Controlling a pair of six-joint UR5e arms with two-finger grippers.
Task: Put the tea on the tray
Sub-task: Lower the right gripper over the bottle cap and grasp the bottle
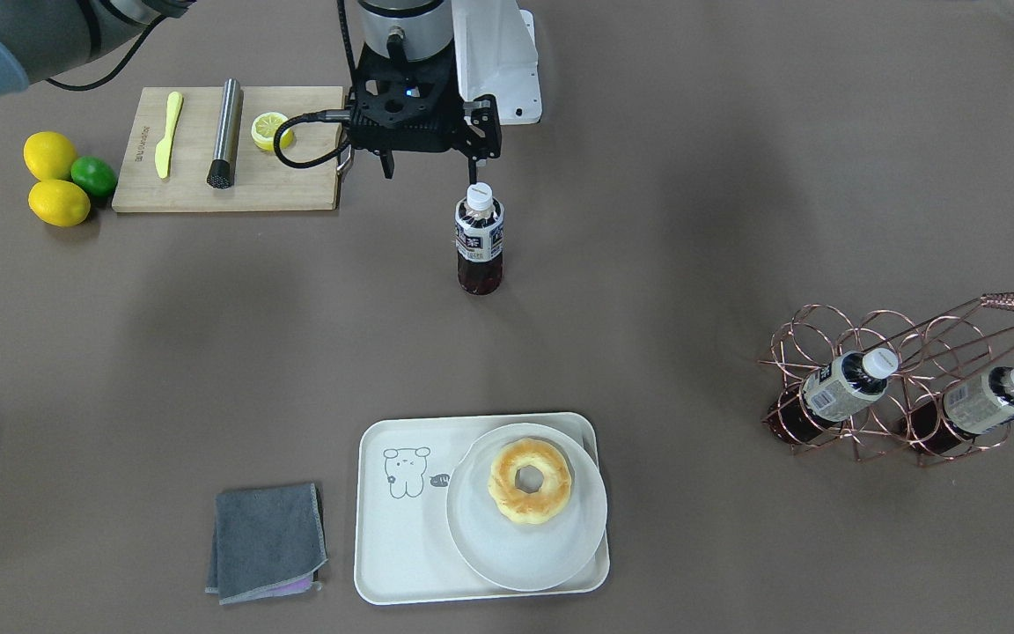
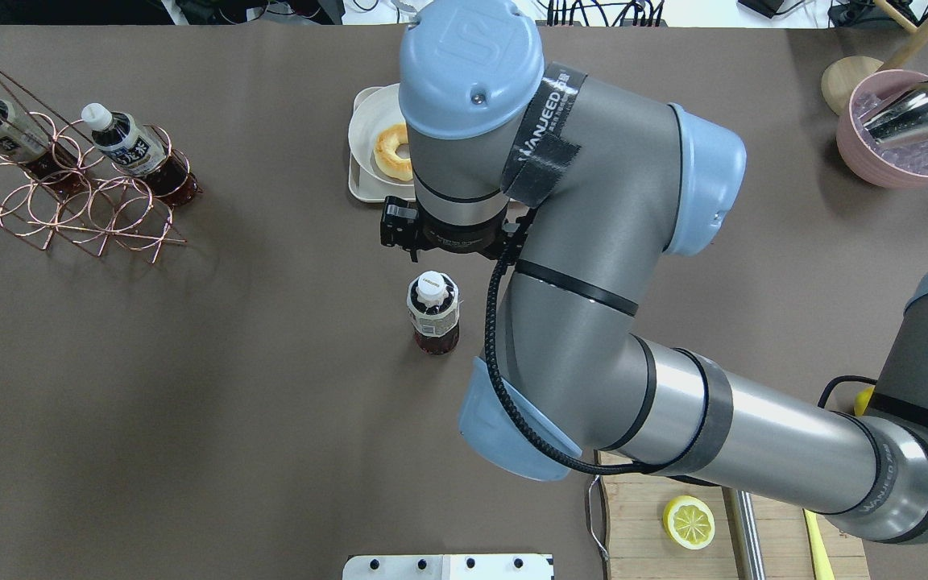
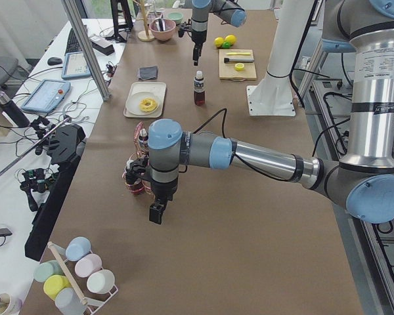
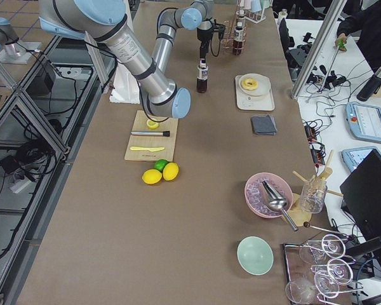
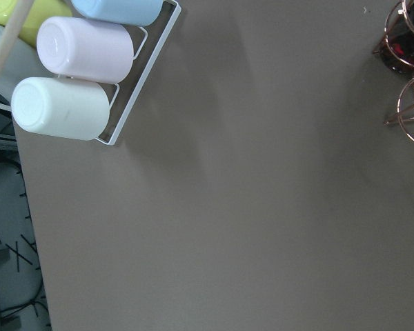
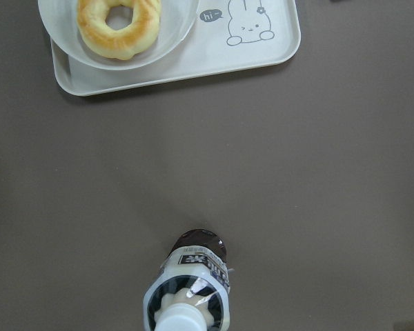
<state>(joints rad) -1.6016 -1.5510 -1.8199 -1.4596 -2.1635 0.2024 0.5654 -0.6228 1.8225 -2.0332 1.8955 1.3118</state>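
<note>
A tea bottle (image 1: 480,242) with a white cap stands upright and free on the brown table; it also shows in the overhead view (image 2: 433,314) and at the bottom of the right wrist view (image 6: 188,293). My right gripper (image 1: 432,172) is open and empty, hovering just above the bottle and not touching it. The cream tray (image 1: 401,546) with the cartoon bear lies further out, and also shows in the right wrist view (image 6: 262,52). My left gripper (image 3: 156,212) hangs well above the table near the wire rack. I cannot tell whether it is open or shut.
A round white plate (image 1: 507,555) with a doughnut (image 1: 529,480) fills the tray's right part. Two alike bottles stand in a copper wire rack (image 1: 912,335). There is also a cutting board (image 1: 296,176), lemons (image 1: 54,180), a grey cloth (image 1: 268,539) and a mug rack (image 5: 76,76).
</note>
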